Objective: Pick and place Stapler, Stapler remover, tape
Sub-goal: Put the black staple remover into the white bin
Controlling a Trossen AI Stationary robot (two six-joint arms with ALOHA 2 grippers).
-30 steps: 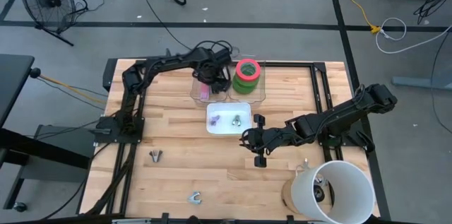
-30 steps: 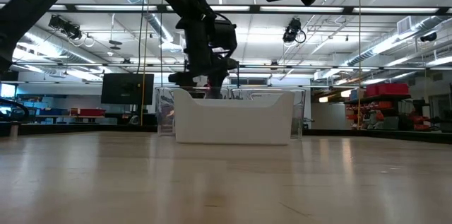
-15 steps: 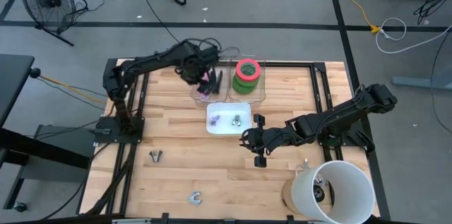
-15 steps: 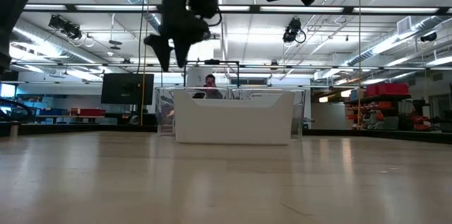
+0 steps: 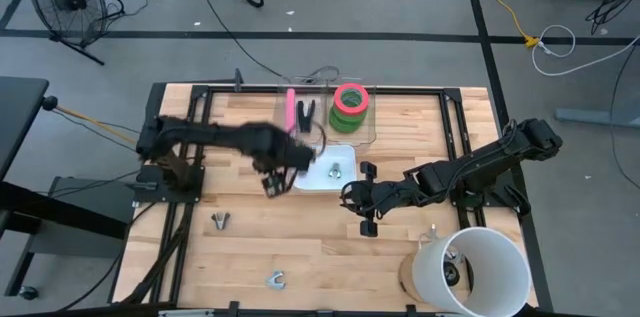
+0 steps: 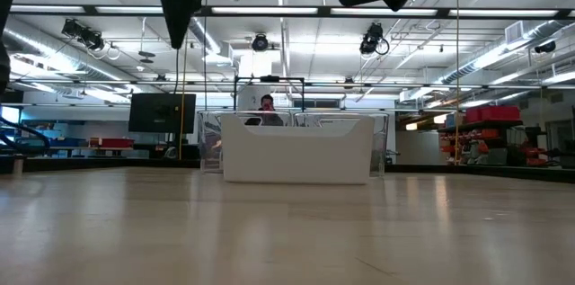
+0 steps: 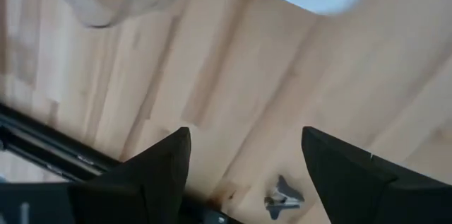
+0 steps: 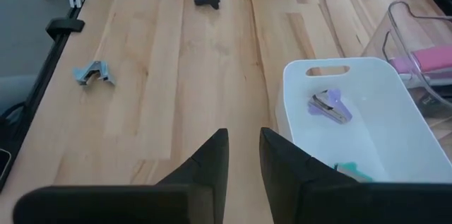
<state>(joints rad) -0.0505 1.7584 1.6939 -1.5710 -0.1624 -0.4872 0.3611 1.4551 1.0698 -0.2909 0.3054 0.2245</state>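
Observation:
The tape (image 5: 349,103), a pink-red roll stacked on green ones, sits in a clear bin (image 5: 366,133) at the far middle. A pink stapler (image 5: 291,109) and a black stapler (image 5: 305,114) lie in the clear bin's left part. Two grey stapler removers (image 5: 220,220) (image 5: 276,279) lie on the wood near the front left; one also shows in the left wrist view (image 7: 282,197). My left gripper (image 5: 275,179) is open and empty above the table, just left of the white tray (image 5: 345,182). My right gripper (image 5: 365,199) is shut and empty, right of the tray.
The white tray (image 8: 381,75) holds a purple stapler remover (image 8: 328,105) and a teal one (image 8: 349,171). A white bucket (image 5: 470,272) stands at the near right corner. Black frame rails (image 5: 185,207) run along the table's left side.
My left gripper has come out of the clear bin, risen, and swung fast toward the table's near edge, ending beside the white tray's left side. The pink stapler has stayed behind in the bin beside the black one.

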